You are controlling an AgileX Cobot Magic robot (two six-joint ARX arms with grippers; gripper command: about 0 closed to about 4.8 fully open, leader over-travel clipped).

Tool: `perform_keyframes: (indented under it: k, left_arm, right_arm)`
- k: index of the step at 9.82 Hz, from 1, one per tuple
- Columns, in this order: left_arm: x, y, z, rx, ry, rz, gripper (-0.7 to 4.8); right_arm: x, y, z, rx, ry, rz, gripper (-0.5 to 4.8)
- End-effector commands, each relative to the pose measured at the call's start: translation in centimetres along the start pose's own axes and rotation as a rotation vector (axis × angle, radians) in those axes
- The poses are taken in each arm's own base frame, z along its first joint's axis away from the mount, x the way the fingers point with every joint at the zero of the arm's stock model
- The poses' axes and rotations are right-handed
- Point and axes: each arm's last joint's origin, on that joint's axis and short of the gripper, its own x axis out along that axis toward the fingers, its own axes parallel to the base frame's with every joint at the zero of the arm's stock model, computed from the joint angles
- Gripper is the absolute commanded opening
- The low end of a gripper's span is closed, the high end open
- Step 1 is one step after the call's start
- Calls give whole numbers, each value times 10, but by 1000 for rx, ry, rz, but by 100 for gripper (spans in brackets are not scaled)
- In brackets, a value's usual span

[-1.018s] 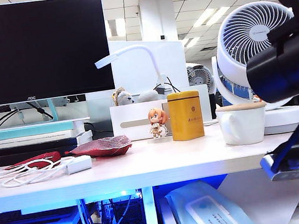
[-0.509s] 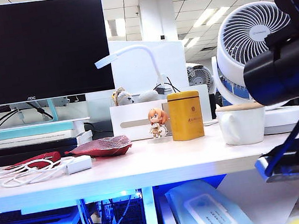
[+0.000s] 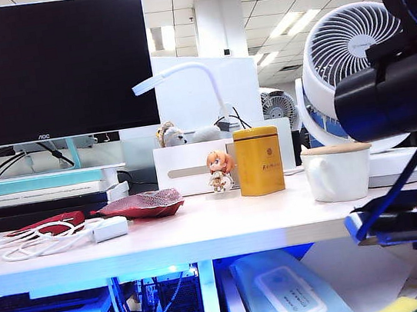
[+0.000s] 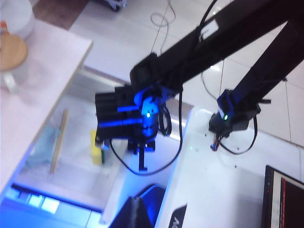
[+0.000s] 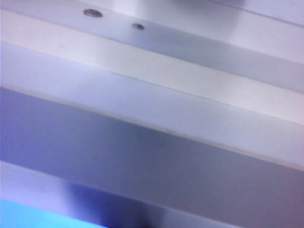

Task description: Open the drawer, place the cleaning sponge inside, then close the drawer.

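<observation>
The drawer (image 3: pixel 368 267) stands pulled out under the white desk (image 3: pixel 204 234), and its pale floor (image 4: pixel 76 166) also shows in the left wrist view. The cleaning sponge (image 3: pixel 401 306), yellow with a green layer, lies in the drawer; in the left wrist view the sponge (image 4: pixel 97 147) sits near my right gripper (image 4: pixel 105 145), which is shut on nothing. The right wrist view shows only blurred white panels. My left gripper (image 4: pixel 137 213) is shut and empty, off to the side over a white base.
On the desk stand a white mug (image 3: pixel 339 171), a yellow tin (image 3: pixel 259 160), a figurine (image 3: pixel 220 170), a fan (image 3: pixel 349 51) and a monitor (image 3: pixel 48 66). A wipes pack (image 3: pixel 290 296) and a wooden stick (image 4: pixel 58 140) lie in the drawer. The right arm (image 3: pixel 387 100) fills the right side.
The right arm has tilted and shifted a little left. The sponge has come into the exterior view's lower right corner. The left gripper stays where it was.
</observation>
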Motion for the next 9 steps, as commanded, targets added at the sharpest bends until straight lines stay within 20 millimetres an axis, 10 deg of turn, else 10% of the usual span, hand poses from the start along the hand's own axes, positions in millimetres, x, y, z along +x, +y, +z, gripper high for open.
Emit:
perform_keyframes:
  k: [1,9]
  left_arm:
    - [-2,1,-2,-3,21,62,-5]
    - [-2,1,-3,-4,34,82,-5]
  right_arm:
    - [0,0,3,-6,-37,-16,-6]
    - [-1,2,13,-22,-142,-7,-6]
